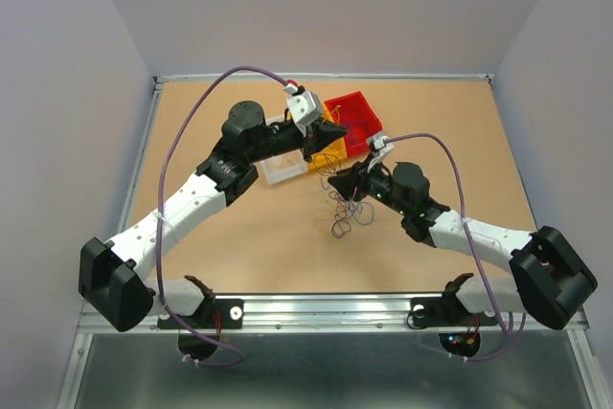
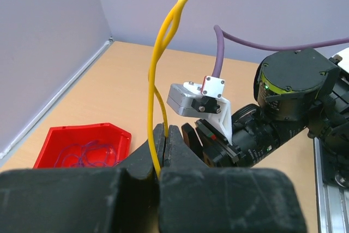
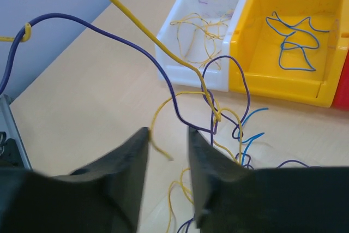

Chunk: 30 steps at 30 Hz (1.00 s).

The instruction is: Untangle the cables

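From above, I saw the cables (image 1: 349,214) tangled on the counter (image 1: 249,246), just nearer the arm bases than the white bin (image 1: 280,175); the jaws were too small there to read. The left wrist view showed the left jaws pressed together, pinching a yellow cable (image 2: 152,75) that rose in a loop above them. The right wrist view showed the right jaws spread with nothing between, over the tangle, and a purple cable (image 3: 170,92) arching up. Only that view showed yellow wires inside the white bin and a blue one in the yellow bin (image 3: 278,88) touching it. The left wrist view showed purple wires in the red bin (image 2: 87,127).
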Motion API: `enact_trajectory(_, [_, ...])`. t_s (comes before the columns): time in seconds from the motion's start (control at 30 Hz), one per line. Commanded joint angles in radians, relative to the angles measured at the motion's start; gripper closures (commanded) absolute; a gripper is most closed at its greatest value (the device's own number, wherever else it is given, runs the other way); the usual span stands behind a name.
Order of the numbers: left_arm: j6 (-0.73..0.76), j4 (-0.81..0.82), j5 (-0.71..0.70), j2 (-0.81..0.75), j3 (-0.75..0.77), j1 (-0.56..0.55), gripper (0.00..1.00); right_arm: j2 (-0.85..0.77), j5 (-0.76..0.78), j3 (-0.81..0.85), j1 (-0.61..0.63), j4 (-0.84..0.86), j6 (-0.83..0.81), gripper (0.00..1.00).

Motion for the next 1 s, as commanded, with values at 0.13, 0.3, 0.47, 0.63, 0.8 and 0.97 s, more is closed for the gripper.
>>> enact_trajectory(0.13, [-0.011, 0.018, -0.020, -0.046, 0.053, -0.010, 1.00, -0.096, 0.046, -0.011, 0.009, 0.079, -0.016, 0.49])
enact_trajectory(0.3, [-0.003, 0.015, -0.039, -0.044, 0.050, -0.013, 1.00, -0.128, 0.060, -0.012, 0.008, 0.059, -0.027, 0.46])
enact_trajectory(0.47, [-0.003, 0.007, -0.033, -0.055, 0.050, -0.016, 1.00, -0.105, 0.083, 0.025, 0.008, 0.030, -0.047, 0.45])
enact_trajectory(0.63, [-0.005, -0.003, -0.034, -0.062, 0.057, -0.022, 1.00, -0.047, 0.027, 0.052, 0.008, 0.027, -0.050, 0.51])
enact_trajectory(0.8, [-0.003, -0.020, -0.033, -0.061, 0.074, -0.024, 1.00, -0.021, 0.031, 0.064, 0.008, 0.027, -0.055, 0.72])
enact_trajectory(0.97, [0.021, -0.036, -0.088, -0.064, 0.096, -0.024, 1.00, -0.034, 0.056, 0.038, 0.008, 0.027, -0.036, 0.94])
